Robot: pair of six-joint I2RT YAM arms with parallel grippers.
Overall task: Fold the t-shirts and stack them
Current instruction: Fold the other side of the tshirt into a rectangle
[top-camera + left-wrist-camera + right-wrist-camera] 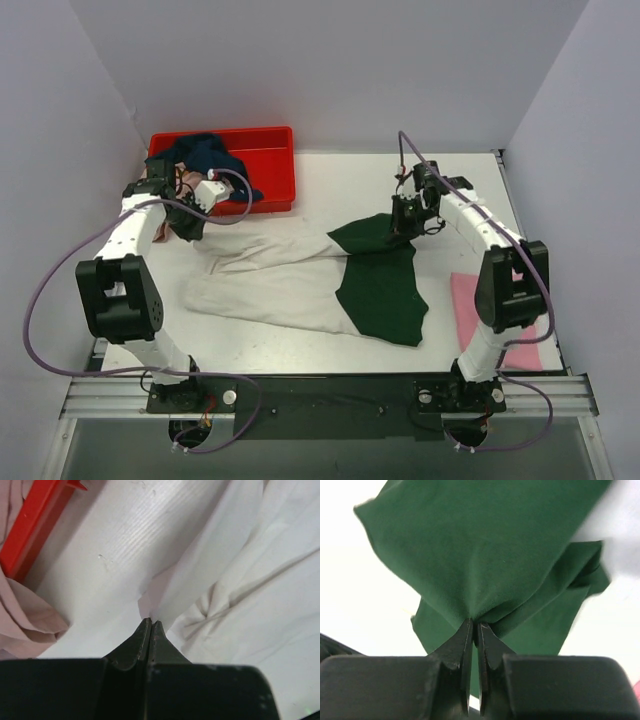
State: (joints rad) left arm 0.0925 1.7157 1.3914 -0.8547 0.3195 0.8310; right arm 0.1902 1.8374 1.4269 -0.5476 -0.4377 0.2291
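Left hand (151,622) clenched on white edge of t-shirt (270,285), right hand (474,623) pinching its green part, white table (340,180) (grey walls (300,60))

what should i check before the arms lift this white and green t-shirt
1. left gripper shut on the white edge of the white and green t-shirt: ok
2. right gripper shut on its green part: ok
3. t-shirt lying flat: not ok, wrinkled, green part bunched
4. dusty pink t-shirt out of the left grip: ok, beside it
5. bright pink t-shirt apart from the green cloth: ok
6. single layer in each grip: cannot tell
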